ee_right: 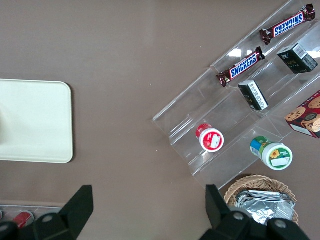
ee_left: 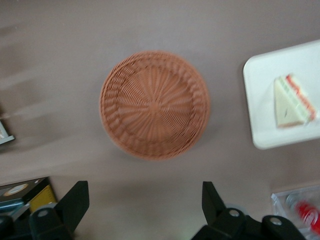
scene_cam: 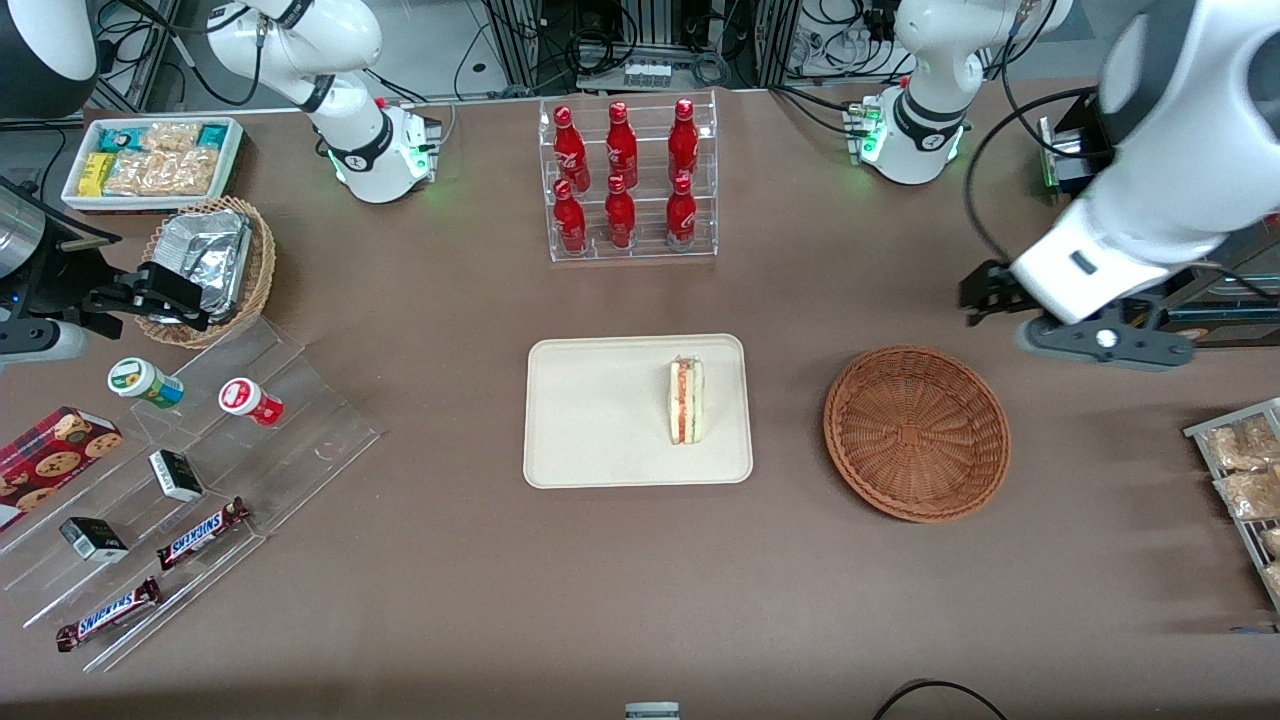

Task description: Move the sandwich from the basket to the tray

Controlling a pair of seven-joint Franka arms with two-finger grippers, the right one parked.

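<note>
1. Left gripper [ee_left: 145, 205] hangs above the table, farther from the front camera than the basket, toward the working arm's end; fingers [ee_left: 75, 200] spread wide apart, nothing between them.
2. Sandwich [scene_cam: 686, 401] lies on the tray [scene_cam: 590, 420], near the tray edge closest to the basket, striped red-orange and green cut edge facing up; also seen in the wrist view [ee_left: 292, 102].
3. Basket [scene_cam: 916, 432], reddish-brown wicker, sits on the table beside the tray, apart from it, nothing inside; wrist view shows it from above [ee_left: 154, 105].
4. Acrylic rack of red bottles [scene_cam: 627, 180] stands farther from the front camera than the tray.
5. Toward the parked arm's end: stepped clear display [scene_cam: 190, 480] with two Snickers bars [scene_cam: 200, 533], small dark boxes, two small cups; smaller tan basket with foil [scene_cam: 210, 265]; white bin of snack packets [scene_cam: 155, 160]; cookie box [scene_cam: 50, 460].
6. Wire rack of snack bags [scene_cam: 1245, 470] sits at the working arm's end.
</note>
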